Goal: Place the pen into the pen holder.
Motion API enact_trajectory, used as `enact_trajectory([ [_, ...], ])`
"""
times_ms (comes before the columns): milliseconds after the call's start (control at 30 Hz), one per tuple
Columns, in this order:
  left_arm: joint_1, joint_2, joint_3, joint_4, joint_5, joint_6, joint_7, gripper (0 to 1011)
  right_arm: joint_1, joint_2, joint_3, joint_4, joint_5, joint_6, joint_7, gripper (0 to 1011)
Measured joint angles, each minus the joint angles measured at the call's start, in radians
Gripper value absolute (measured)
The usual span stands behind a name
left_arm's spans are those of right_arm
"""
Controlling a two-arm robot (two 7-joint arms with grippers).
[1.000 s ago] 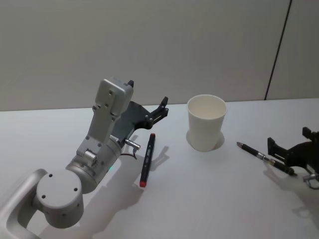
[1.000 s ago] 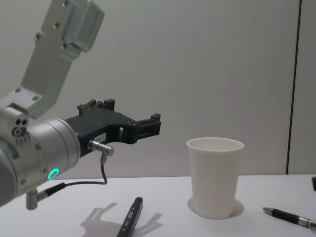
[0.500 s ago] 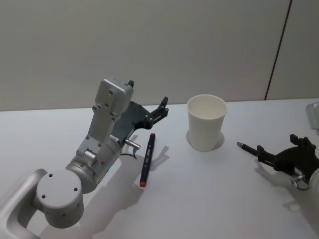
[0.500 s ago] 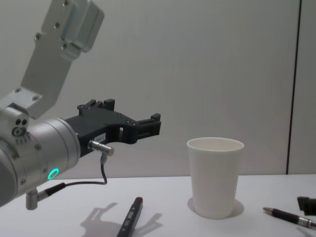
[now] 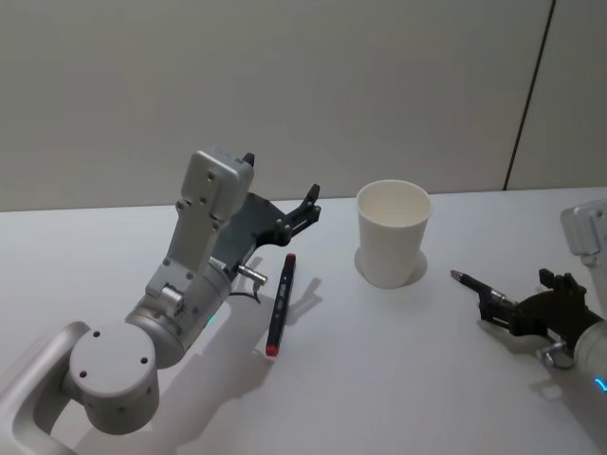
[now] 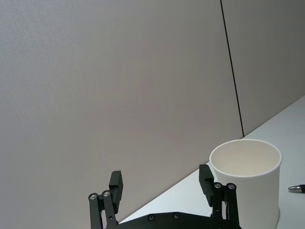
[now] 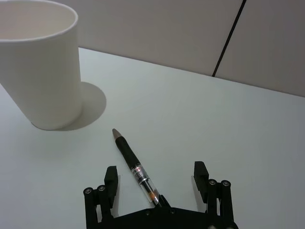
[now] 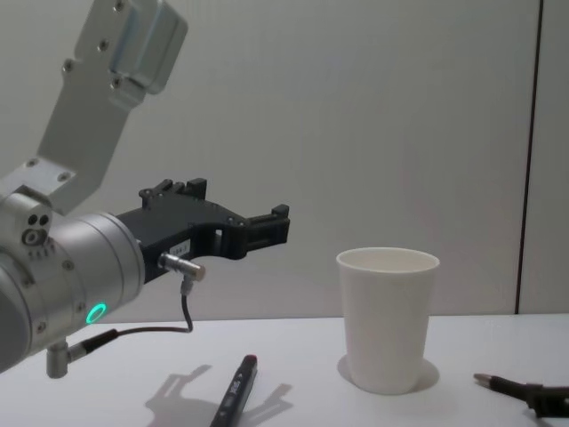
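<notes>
A thin black pen lies on the white table to the right of the pen holder, a white paper cup standing upright. My right gripper is open just above the table, one finger on each side of the pen's rear half, not closed on it. In the head view that right gripper covers most of the pen, leaving its tip visible. My left gripper hangs open in the air to the left of the cup, holding nothing.
A black marker with a red end lies on the table below the left gripper. The left arm's large grey body takes up the near left. A wall stands close behind the table.
My right gripper has moved down to the pen and now straddles its rear half. The left arm, cup and marker have not moved.
</notes>
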Motion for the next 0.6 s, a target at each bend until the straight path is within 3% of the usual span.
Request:
enact_trajectory([
  [600, 0.0, 0.0, 0.0, 0.0, 0.0, 0.0, 0.0, 998, 0.018, -0.018, -0.01, 0.044, -0.023, -0.004, 0.027, 1001],
])
